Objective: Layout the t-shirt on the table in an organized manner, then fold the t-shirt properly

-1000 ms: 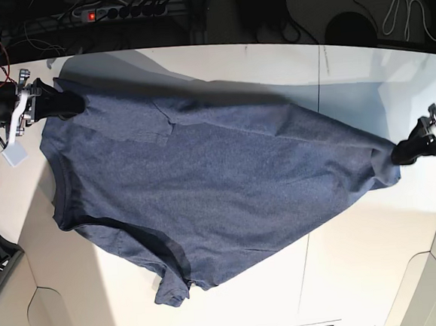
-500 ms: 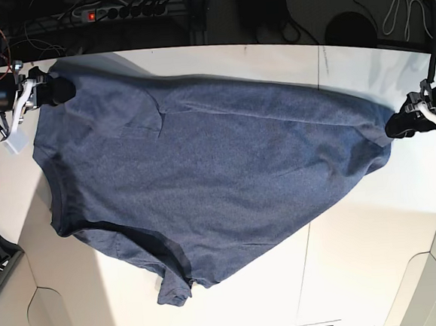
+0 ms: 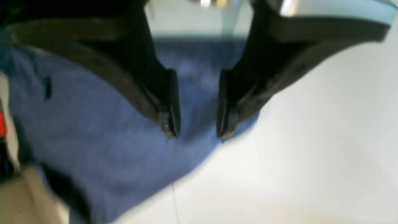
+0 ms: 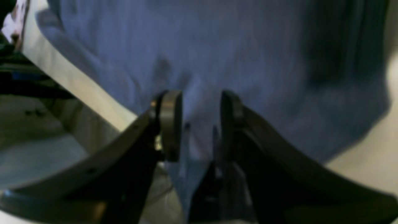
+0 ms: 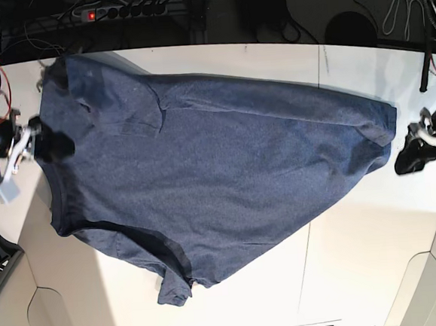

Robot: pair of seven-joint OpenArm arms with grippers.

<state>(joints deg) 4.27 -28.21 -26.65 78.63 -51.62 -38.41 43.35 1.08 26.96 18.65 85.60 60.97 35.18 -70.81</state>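
Spreading across the white table [image 5: 360,235], the t-shirt [image 5: 219,178] lies flat in the base view, a dark navy sheet stretched between the two arms. At that view's left edge the right gripper [image 5: 50,146] sits at the shirt's border, its dark fingers over the cloth near the collar end. On the opposite side the left gripper [image 5: 412,159] stands just off the shirt's far corner, apart from the fabric, with bare tabletop beneath it. A thin dark seam [image 5: 319,68] crosses the table beyond the shirt, and a power strip [image 5: 119,12] lies among cables off the table's far edge.

From the left wrist camera, the left gripper [image 3: 195,124] has its jaws parted with a clear gap between the tips, nothing caught in them. Blue fabric [image 3: 102,124] fills the area below and to one side of the fingers; its edge runs just under the tips, and white table [image 3: 311,140] opens on the other side. The picture is blurred.

From the right wrist camera, the right gripper [image 4: 200,124] also shows its jaws apart. Shirt fabric [image 4: 233,56] lies ahead of the fingers, and a strip of it runs down through the gap; whether the cloth touches the pads cannot be told. Table edge [image 4: 80,90] shows to one side.
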